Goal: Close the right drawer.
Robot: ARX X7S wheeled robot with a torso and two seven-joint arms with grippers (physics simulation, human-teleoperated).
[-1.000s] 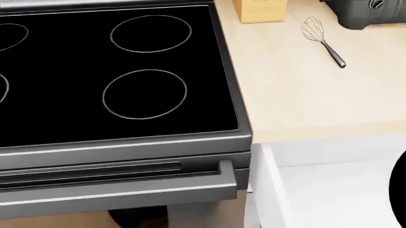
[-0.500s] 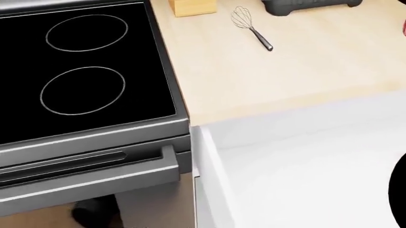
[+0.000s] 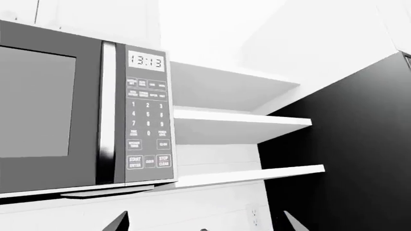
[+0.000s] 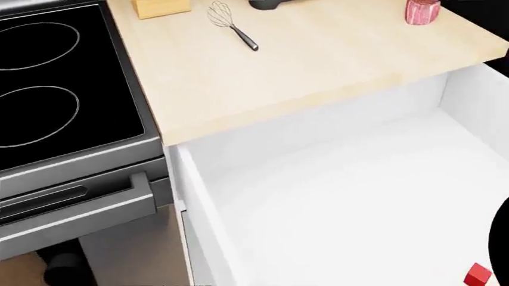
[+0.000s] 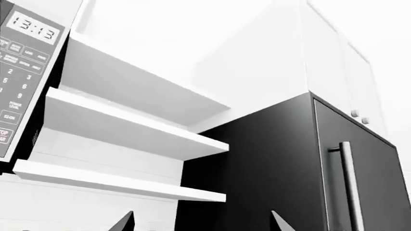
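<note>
Drawer, right, standing open — not yet engaged

Drawer, right (image 4: 350, 202): a deep white box with smooth plain walls, pulled well out from under the pale wooden countertop (image 4: 318, 65), just beside the grey stove front (image 4: 80, 202). A small red block (image 4: 478, 274) lies on its floor at the near corner. Its front panel and handle fall below the head view and cannot be seen.

Handling, as a judgement: rigid, on slides, likely to move freely under a steady level push. Walls look slick, so pinching a wall is a poor hold; pressing flat against the front face or bar handle should serve better.

Left claw (image 3: 202, 225): only two dark fingertips show at the edge of its wrist view, set wide apart and holding nothing. It points up at a microwave (image 3: 83, 115) and white shelves (image 3: 244, 125), well away from the drawer.

Right claw (image 5: 200, 222): likewise two tips spread wide, empty, aimed at shelves and a tall black cabinet (image 5: 282, 173) with a rod handle, far above the drawer.

On the counter, beyond either claw: whisk (image 4: 231, 24), pink cup (image 4: 421, 11).
</note>
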